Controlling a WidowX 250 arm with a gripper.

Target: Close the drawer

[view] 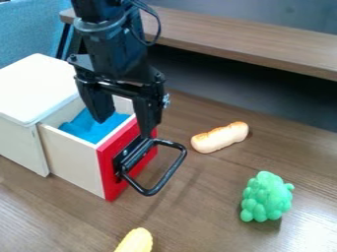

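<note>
Drawer, to begin with: stood partly pulled out of the pale box, at the left side of the view. Had pale walls and a red front, with a black loop handle fixed on it and extending toward the lower right. Contained a blue thing; could not tell exactly of which kind. On top of the box, saw a flat white lid. Over the drawer, saw the black gripper hanging down, with its fingers standing wide apart. Saw one finger over the inside and the other at the red front, but could not tell if really touching it. Further out, up and to the right of the handle, saw a light brown toy roll lying on the brown table. Nearer to the camera and more to the right, noticed a bunch of green toy grapes. At the bottom edge, below the drawer, noticed a yellow toy, partly cut off. Behind, saw a wooden ledge running across, and at the upper left corner, some blue fabric
</note>
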